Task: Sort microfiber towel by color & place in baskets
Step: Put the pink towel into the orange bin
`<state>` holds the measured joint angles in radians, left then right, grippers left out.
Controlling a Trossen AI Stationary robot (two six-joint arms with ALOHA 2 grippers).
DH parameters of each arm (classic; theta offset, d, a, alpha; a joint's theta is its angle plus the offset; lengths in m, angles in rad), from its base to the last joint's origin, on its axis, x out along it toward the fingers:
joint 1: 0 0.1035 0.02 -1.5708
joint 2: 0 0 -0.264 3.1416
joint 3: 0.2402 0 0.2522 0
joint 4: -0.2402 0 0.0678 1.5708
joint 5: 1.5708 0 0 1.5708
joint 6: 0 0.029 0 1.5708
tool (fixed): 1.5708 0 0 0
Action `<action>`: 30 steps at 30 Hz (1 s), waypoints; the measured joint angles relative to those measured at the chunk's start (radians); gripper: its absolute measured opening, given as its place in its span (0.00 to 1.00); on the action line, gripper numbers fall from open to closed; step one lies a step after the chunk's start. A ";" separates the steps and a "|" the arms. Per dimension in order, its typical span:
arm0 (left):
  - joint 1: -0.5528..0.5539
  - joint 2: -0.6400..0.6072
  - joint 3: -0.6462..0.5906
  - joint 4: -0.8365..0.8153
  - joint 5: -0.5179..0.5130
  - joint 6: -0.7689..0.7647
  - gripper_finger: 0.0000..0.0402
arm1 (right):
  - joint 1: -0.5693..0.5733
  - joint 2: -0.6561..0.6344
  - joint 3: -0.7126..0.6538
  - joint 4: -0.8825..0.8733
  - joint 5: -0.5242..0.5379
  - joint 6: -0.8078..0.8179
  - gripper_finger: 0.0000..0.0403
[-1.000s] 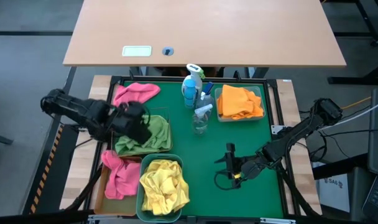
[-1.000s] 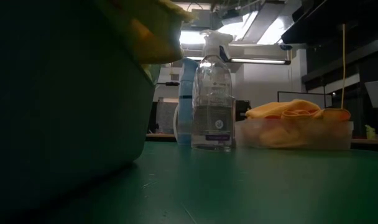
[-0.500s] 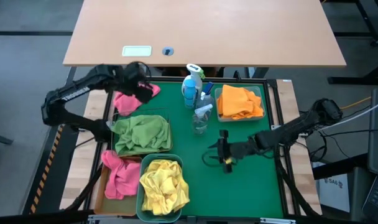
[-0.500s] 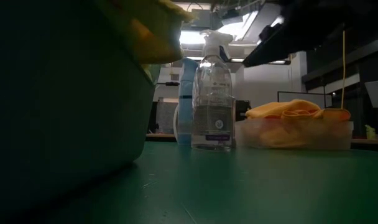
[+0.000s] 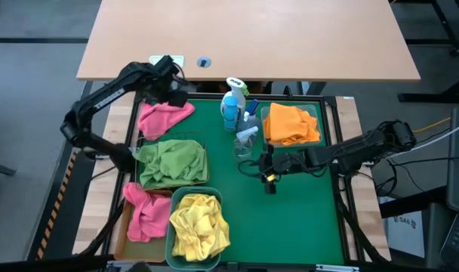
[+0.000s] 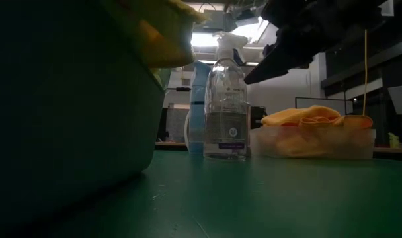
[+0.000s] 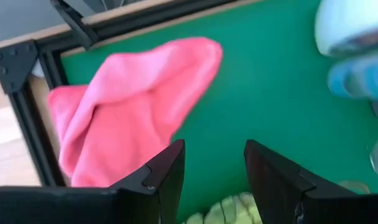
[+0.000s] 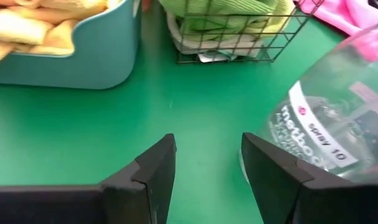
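Teal plastic forms the nearest basket (image 5: 194, 233), which sits at the front edge of the green tray (image 5: 305, 219) and holds a yellow towel (image 5: 199, 225). Just beside it stands the amber-tan basket (image 5: 122, 227), holding a pink towel (image 5: 146, 211). Next behind is the wire-mesh basket (image 5: 201, 142), filled with a green towel (image 5: 173, 161). The right hand (image 5: 269, 168) hovers over bare tray surface near the middle, just beside a clear spray bottle (image 5: 244, 143); its fingers stand apart with nothing between them. A blue spray bottle (image 5: 231, 104) stands close behind the clear one. The clear plastic basket (image 5: 316, 121), toward the tray's far right, holds an orange towel (image 5: 290, 125). A second pink towel (image 5: 164, 117) lies loose on the tray at its far left corner, outside any basket. The left hand (image 5: 171, 91) hangs above that towel's far edge, fingers parted and empty. Beyond the tray stands a wooden counter (image 5: 290, 38).
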<state>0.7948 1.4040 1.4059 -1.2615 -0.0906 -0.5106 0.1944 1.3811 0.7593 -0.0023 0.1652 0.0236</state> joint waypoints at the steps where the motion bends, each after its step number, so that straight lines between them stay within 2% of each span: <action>1: 0.007 0.022 0.000 0.020 0.000 0.000 0.40 | -0.005 0.000 0.000 0.000 0.000 -0.005 0.46; 8: 0.051 0.203 0.000 0.118 0.000 0.046 0.40 | -0.034 0.000 0.000 0.000 0.000 -0.007 0.46; 17: 0.085 0.389 -0.001 0.121 0.000 0.203 0.40 | -0.032 0.000 0.000 0.000 0.001 -0.030 0.46; 21: 0.096 0.427 -0.001 0.121 0.003 0.280 0.40 | -0.032 0.000 0.000 0.000 0.001 -0.030 0.46; 30: 0.138 0.425 0.000 0.079 0.022 0.480 0.40 | -0.032 0.000 0.000 0.000 0.028 -0.030 0.46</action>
<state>0.9326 1.8294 1.4055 -1.1829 -0.0681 -0.0302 0.1627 1.3815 0.7593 -0.0022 0.1934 -0.0063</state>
